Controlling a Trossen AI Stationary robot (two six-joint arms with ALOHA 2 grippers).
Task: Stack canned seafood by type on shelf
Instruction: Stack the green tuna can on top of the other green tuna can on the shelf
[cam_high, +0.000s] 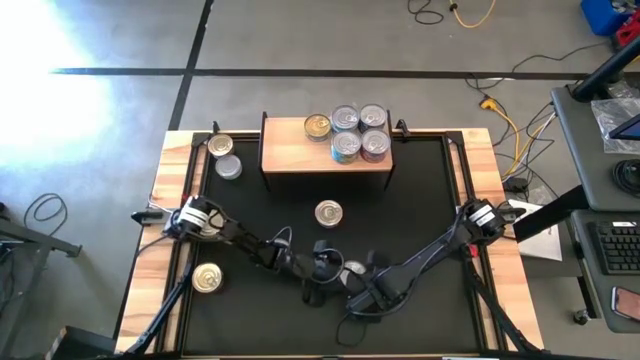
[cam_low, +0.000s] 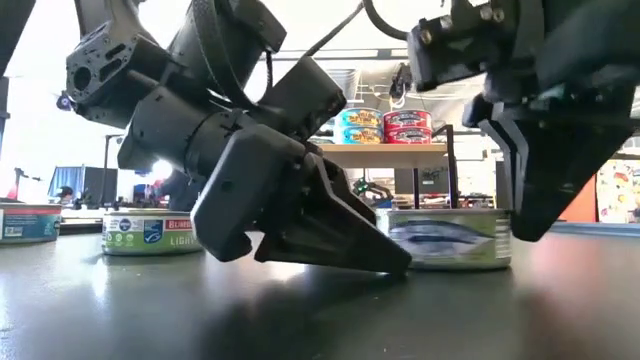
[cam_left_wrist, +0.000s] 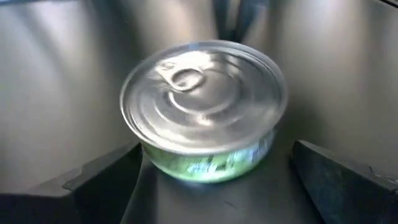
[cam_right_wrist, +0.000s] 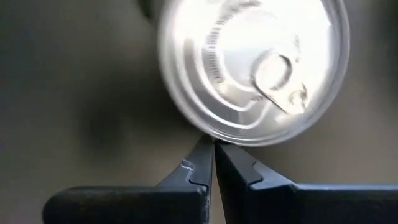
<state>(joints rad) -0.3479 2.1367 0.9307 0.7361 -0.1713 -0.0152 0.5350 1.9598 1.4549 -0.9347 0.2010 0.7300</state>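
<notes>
L jaws wide round green-label can (cam_left_wrist: 203, 112), R jaws closed beside it.

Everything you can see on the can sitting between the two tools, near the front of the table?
The can is a short round tin with a shiny silver ribbed lid and a pull tab. Its side label is green, and the low view shows a fish picture on it. It stands upright on the black table. The left tool is open, its fingers either side, not touching as far as the left wrist view shows. The right tool is shut, tips at the can's rim; contact unclear.
</notes>
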